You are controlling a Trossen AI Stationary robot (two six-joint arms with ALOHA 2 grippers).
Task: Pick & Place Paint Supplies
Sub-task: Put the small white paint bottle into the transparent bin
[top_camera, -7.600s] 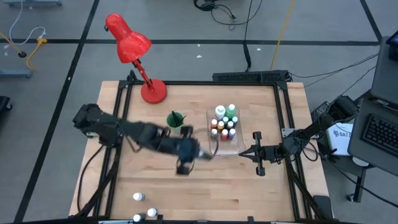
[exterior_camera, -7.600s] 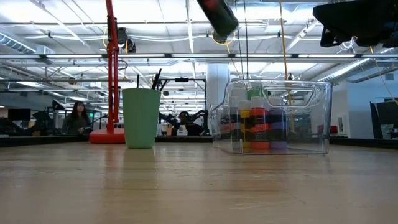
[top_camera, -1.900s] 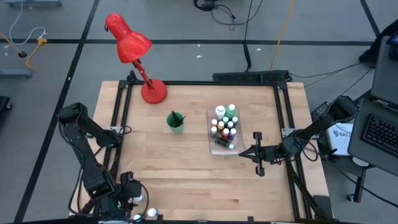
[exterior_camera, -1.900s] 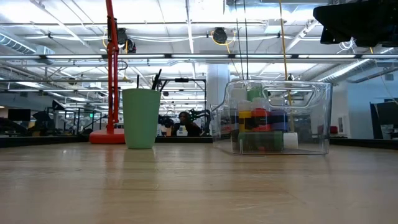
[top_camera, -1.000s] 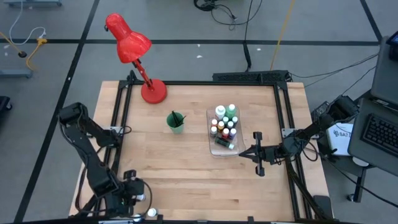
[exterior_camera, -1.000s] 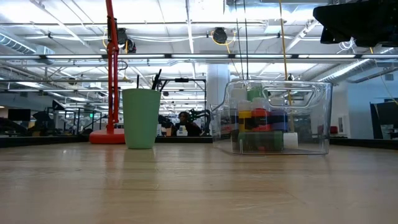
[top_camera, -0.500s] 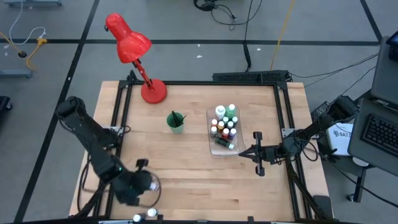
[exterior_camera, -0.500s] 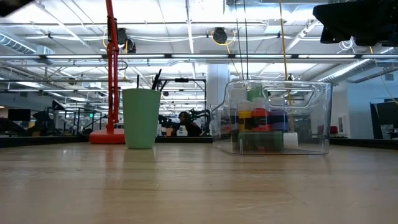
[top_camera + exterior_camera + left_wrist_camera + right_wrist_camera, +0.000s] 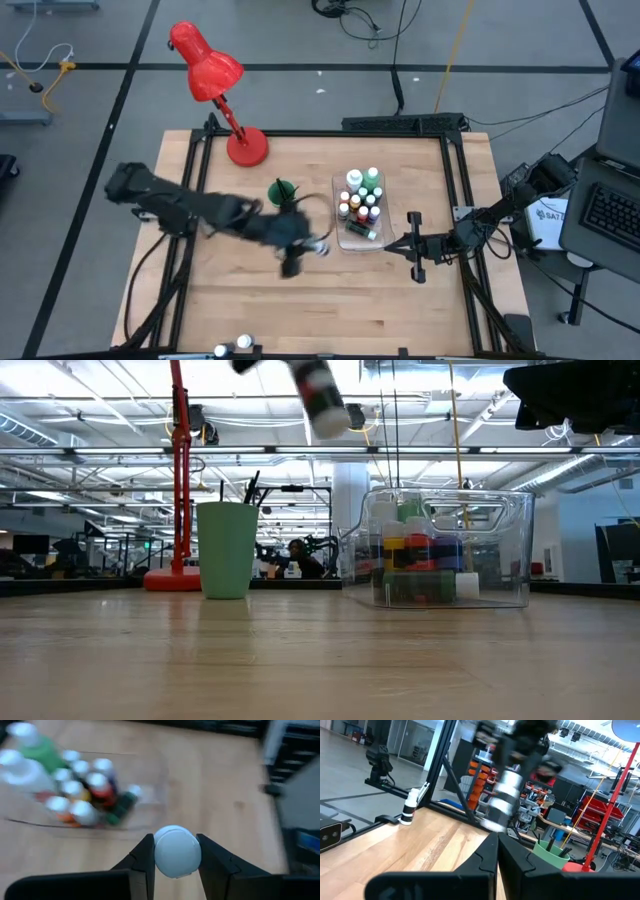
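Note:
My left gripper (image 9: 306, 247) hangs over the table's middle, just left of the clear bin (image 9: 346, 232), and is shut on a dark paint bottle (image 9: 316, 390) with a white cap (image 9: 177, 851). The bin holds many white-capped bottles (image 9: 360, 198); one green bottle (image 9: 362, 232) lies on its side in it. A green cup (image 9: 283, 194) holding dark brushes stands left of the bin. Two more bottles (image 9: 232, 346) stand at the table's near edge. My right gripper (image 9: 411, 245) waits shut, right of the bin. My left gripper pinches the bottle between its two fingers (image 9: 146, 854), one on each side. In the wrist view the white cap (image 9: 177, 851) faces the camera between them. The bottle is lifted clear, high over the table, tilted with its base lowest, toward the bin.
A red desk lamp (image 9: 212, 75) stands with its base (image 9: 247, 148) at the table's far left. Black rails (image 9: 459, 190) edge the table's sides. Bare wood (image 9: 330, 300) lies between the bin and the near edge. A laptop (image 9: 612, 205) sits off the table's right.
My left gripper has risen from the table's near left corner, carrying the bottle, and swung fast toward the right and far side, up to the bin's left side. The bottle has been lifted clear of the table. My right arm has kept still.

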